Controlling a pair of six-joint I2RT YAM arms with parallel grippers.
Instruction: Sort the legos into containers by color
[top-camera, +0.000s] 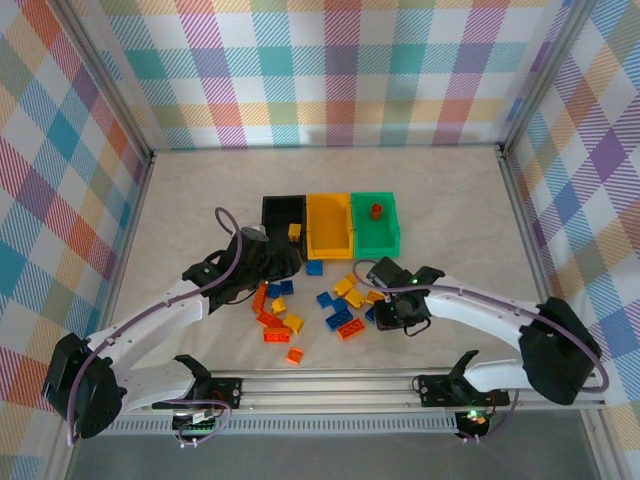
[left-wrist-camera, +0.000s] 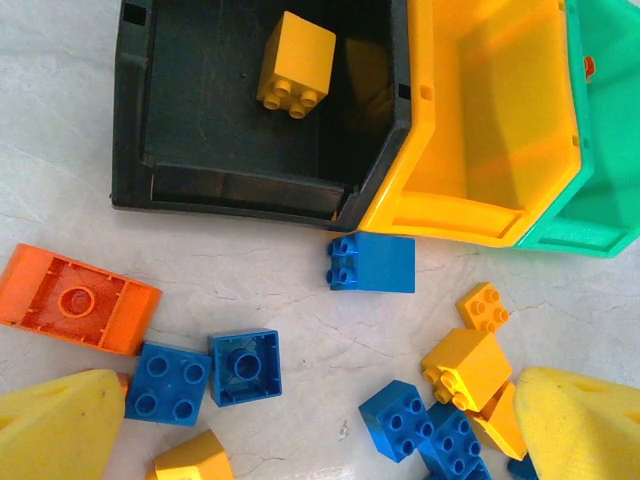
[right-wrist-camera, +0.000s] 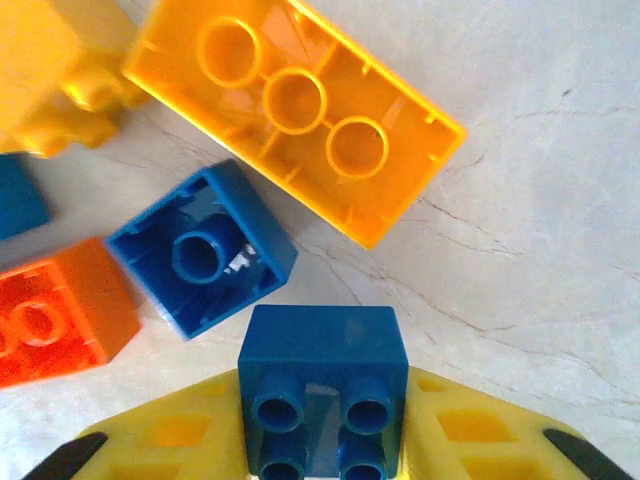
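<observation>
a studded blue brick (right-wrist-camera: 322, 350) is clenched in the right tool (right-wrist-camera: 322, 445); the left tool (left-wrist-camera: 320, 425) is released. blue, yellow and orange legos (top-camera: 293, 322) are scattered on the worktop (top-camera: 450, 200), on the near side of the containers (top-camera: 330, 225).

Left gripper (left-wrist-camera: 320, 432) spread, right gripper (right-wrist-camera: 322, 440) clamped.

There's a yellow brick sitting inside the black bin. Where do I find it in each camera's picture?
Top external: the yellow brick lies in the black bin's near right corner.
Left wrist: the yellow brick is at top centre, on the black bin's floor.
Right wrist: looks at loose bricks on the table, a blue brick between its fingers.
Shared landmark: the black bin, left of the yellow bin.
</observation>
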